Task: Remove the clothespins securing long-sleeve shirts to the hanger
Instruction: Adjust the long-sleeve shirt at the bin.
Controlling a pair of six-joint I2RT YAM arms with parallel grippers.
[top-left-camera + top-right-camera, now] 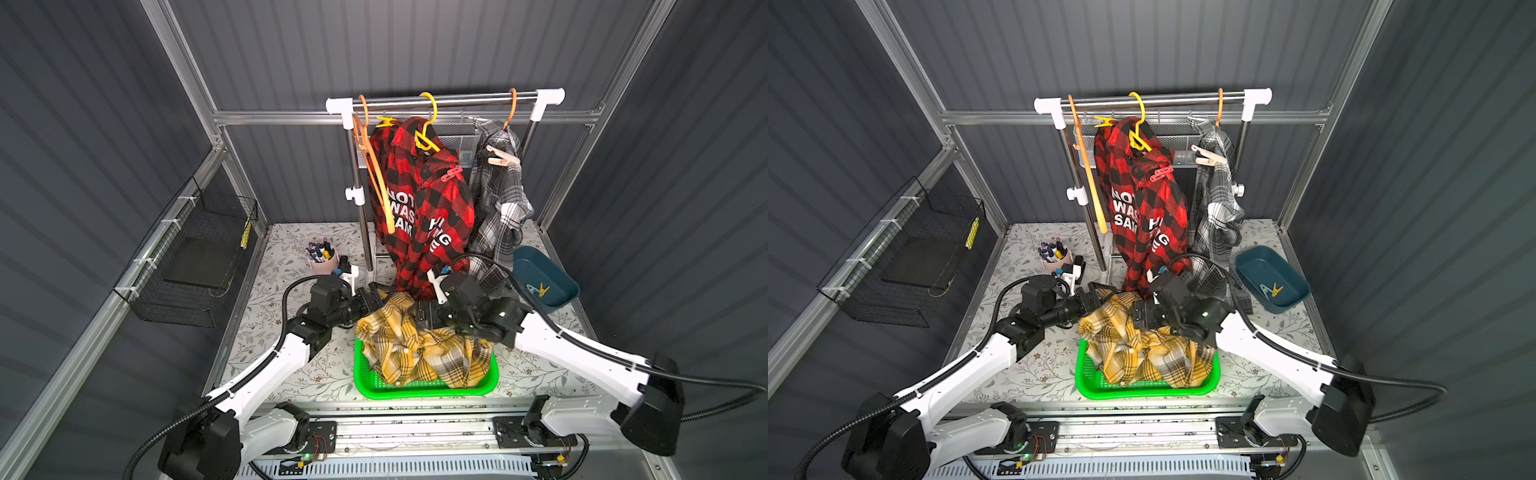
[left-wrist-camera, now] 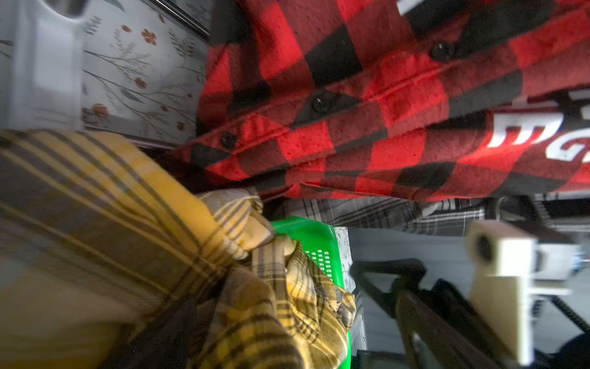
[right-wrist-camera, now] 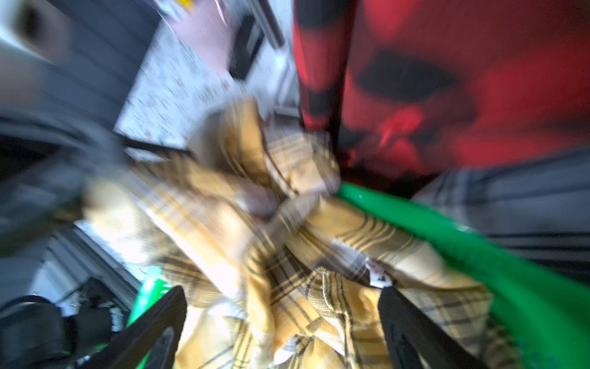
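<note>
Floral tabletop (image 1: 332,374) bears a clothes rail (image 1: 457,99) at 12 o'clock; there a yellow clothespin (image 1: 385,121) and a red clothespin (image 1: 452,173) clip the red shirt (image 1: 440,216), a salmon-pink clothespin (image 1: 503,157) the grey shirt (image 1: 498,183); two loose pins (image 1: 538,289) lie in the teal tray (image 1: 536,266) at 3 o'clock; at 6 o'clock the yellow shirt (image 1: 415,349) heaps in the green basket (image 1: 415,392), left gripper (image 1: 380,296) and right gripper (image 3: 282,292) spread wide against it, holding nothing.
</note>
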